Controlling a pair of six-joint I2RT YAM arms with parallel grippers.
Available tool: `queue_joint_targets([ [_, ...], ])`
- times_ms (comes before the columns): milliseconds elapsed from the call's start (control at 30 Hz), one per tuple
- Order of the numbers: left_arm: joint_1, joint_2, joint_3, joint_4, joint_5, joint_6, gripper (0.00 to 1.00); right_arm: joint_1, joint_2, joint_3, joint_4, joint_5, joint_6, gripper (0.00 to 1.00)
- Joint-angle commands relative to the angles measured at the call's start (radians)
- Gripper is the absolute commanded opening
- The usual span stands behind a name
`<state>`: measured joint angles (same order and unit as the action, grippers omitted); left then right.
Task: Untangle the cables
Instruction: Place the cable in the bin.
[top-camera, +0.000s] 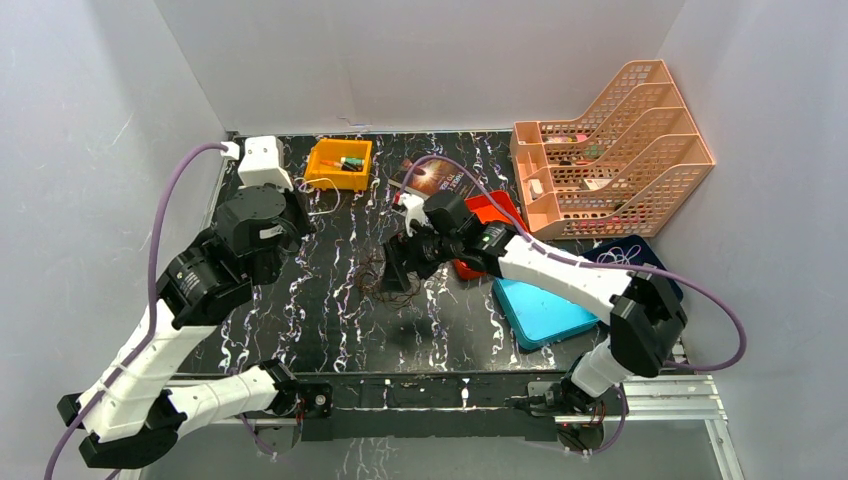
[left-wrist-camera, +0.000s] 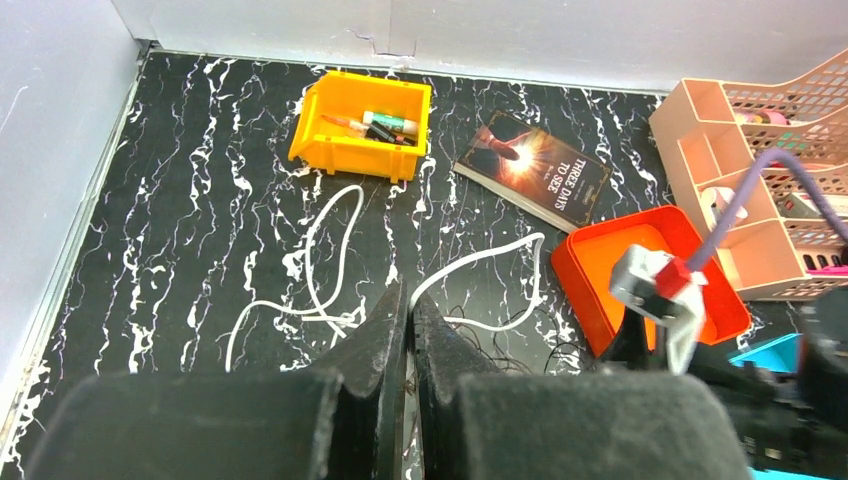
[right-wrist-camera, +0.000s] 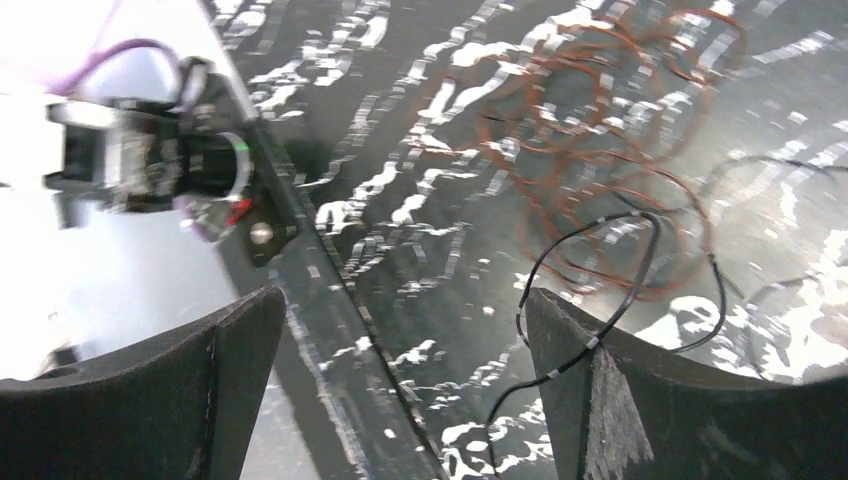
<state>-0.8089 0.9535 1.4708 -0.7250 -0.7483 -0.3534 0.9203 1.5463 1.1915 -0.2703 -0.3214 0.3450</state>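
The cables (top-camera: 380, 272) lie in a loose tangle at the middle of the worktop (top-camera: 330, 325). Thin brown loops (right-wrist-camera: 600, 165) are piled on one another, and a black cord (right-wrist-camera: 622, 295) runs over their near side. A whitish cord (left-wrist-camera: 470, 260) hangs in loops at the left tool's fingertips, apart from the tangle.

The right tool (right-wrist-camera: 400, 385) hangs just above the tangle with its fingers spread wide and holding nothing. The black cord crosses the edge of one finger (right-wrist-camera: 640, 400).

The left tool (left-wrist-camera: 408, 295) holds the whitish cord, left of the tangle. Its fingers are drawn in to a narrow slit, and a strand sits in that slit.

A yellow bin (top-camera: 340, 165) stands at the far edge. A book (top-camera: 440, 180) and a red tray (top-camera: 492, 212) lie right of it. A peach file rack (top-camera: 610, 150) fills the far right corner.
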Motion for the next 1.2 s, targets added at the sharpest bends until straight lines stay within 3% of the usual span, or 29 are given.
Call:
queue_joint_targets([
  [0,-0.003,-0.011,-0.015,0.006,0.001,-0.008,0.0,-0.005,-0.057,-0.008,0.186,-0.258,0.03,0.98],
  [100,-0.003,-0.02,-0.03,0.006,0.004,-0.017,0.0,-0.006,-0.087,-0.05,0.32,-0.321,0.104,0.98],
  [233,-0.004,-0.021,-0.035,0.003,0.014,-0.021,0.0,-0.006,-0.116,-0.015,0.337,-0.328,0.123,0.98],
  [367,-0.004,-0.023,-0.041,0.002,0.015,-0.022,0.0,-0.005,-0.106,0.06,0.272,-0.335,0.065,0.98],
  [433,-0.004,-0.026,-0.043,0.004,0.013,-0.022,0.0,-0.003,-0.048,0.133,0.12,-0.321,-0.042,0.98],
  [467,-0.003,-0.027,-0.043,0.002,0.011,-0.022,0.0,0.004,0.002,0.21,-0.056,-0.231,-0.135,0.98],
  [533,-0.004,-0.03,-0.042,0.002,0.01,-0.022,0.0,0.019,0.131,0.325,-0.374,0.3,-0.204,0.98],
  [567,-0.004,-0.033,-0.04,0.003,0.01,-0.024,0.0,0.019,0.198,0.365,-0.497,0.401,-0.226,0.98],
  [633,-0.003,-0.036,-0.038,0.001,0.007,-0.023,0.0,0.027,0.205,0.372,-0.516,0.337,-0.243,0.97],
  [700,-0.003,-0.037,-0.04,-0.001,-0.005,-0.021,0.0,0.041,0.101,0.308,-0.356,0.252,-0.198,0.98],
  [800,-0.003,-0.034,-0.042,-0.002,-0.013,-0.02,0.0,0.049,0.093,0.371,-0.403,0.32,-0.184,0.98],
  [933,-0.004,-0.028,-0.053,0.008,0.008,-0.025,0.0,0.048,-0.008,0.267,-0.171,0.065,-0.202,0.98],
  [1000,-0.004,-0.016,-0.046,0.002,0.02,-0.019,0.0,0.049,-0.022,0.258,-0.161,0.014,-0.225,0.98],
  [1033,-0.004,-0.013,-0.042,-0.001,0.023,-0.02,0.0,0.057,-0.013,0.275,-0.205,0.131,-0.229,0.98],
  [1100,-0.004,-0.014,-0.045,-0.003,0.029,-0.027,0.0,0.089,0.048,0.34,-0.364,0.533,-0.228,0.98],
  [1167,-0.003,-0.018,-0.052,0.002,0.031,-0.033,0.0,0.094,0.111,0.39,-0.513,0.71,-0.229,0.98],
])
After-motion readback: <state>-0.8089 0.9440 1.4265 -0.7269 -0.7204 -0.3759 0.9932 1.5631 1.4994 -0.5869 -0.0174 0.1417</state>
